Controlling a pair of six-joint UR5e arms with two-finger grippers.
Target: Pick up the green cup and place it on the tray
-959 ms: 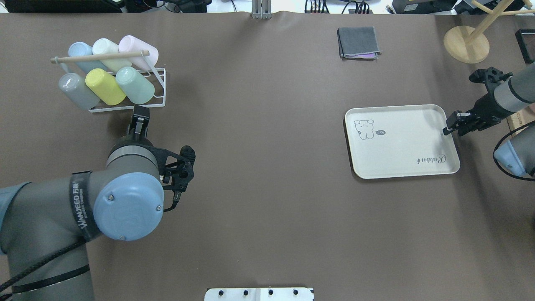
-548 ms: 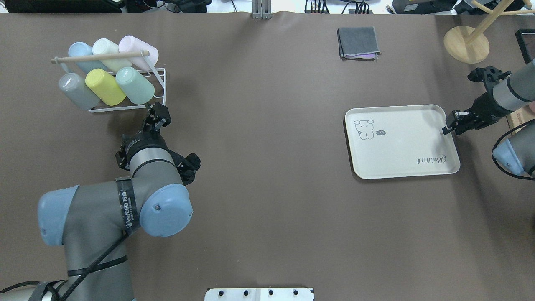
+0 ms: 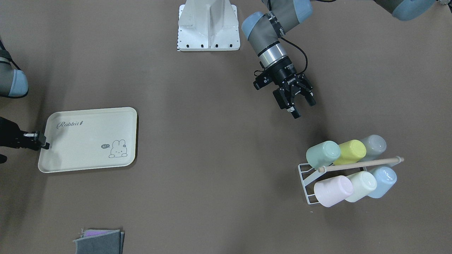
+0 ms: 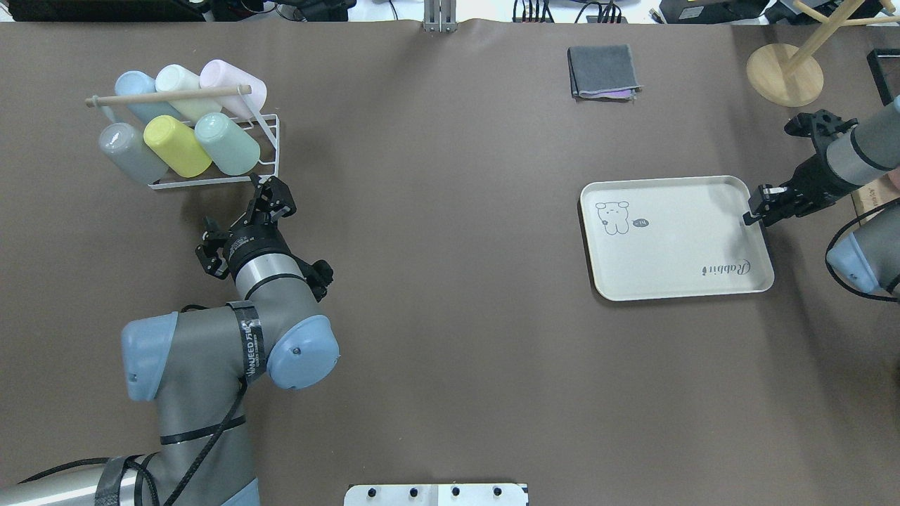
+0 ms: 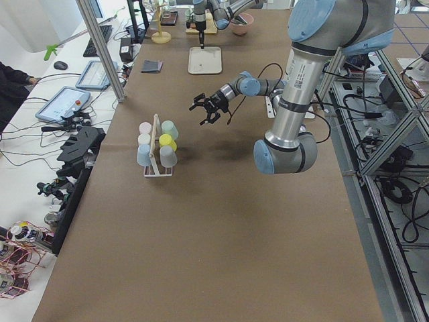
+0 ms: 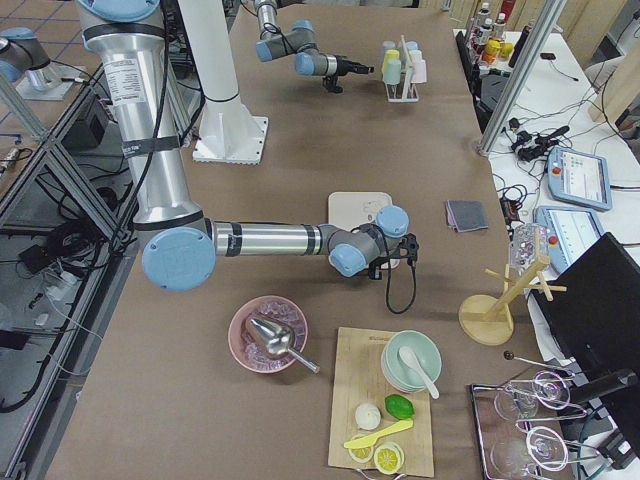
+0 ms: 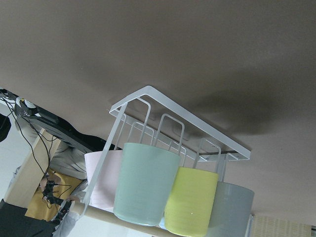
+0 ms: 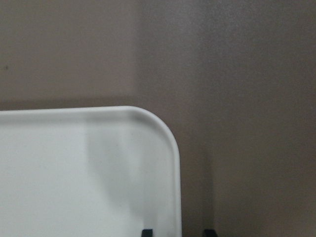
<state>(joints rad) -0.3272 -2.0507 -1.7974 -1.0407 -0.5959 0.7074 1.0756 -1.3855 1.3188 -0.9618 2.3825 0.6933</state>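
Two robot arms, both stretched out low with claws tilted downward.
Left claw [image 3: 303,107] points forward, fingers spread wide; right claw [image 4: 752,214] angles inward, fingertips [image 8: 146,231] slightly apart.

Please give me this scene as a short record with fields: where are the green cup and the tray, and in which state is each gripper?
green cup: tilted in the white wire rack, in the row nearer the robot, beside a yellow cup; not held
tray: lying flat, nothing on it
left gripper: open, hovering close to the rack, short of the green cup
right gripper: at the tray's edge, one fingertip on each side of the rim; whether it grips cannot be told
task state: cup not yet picked up
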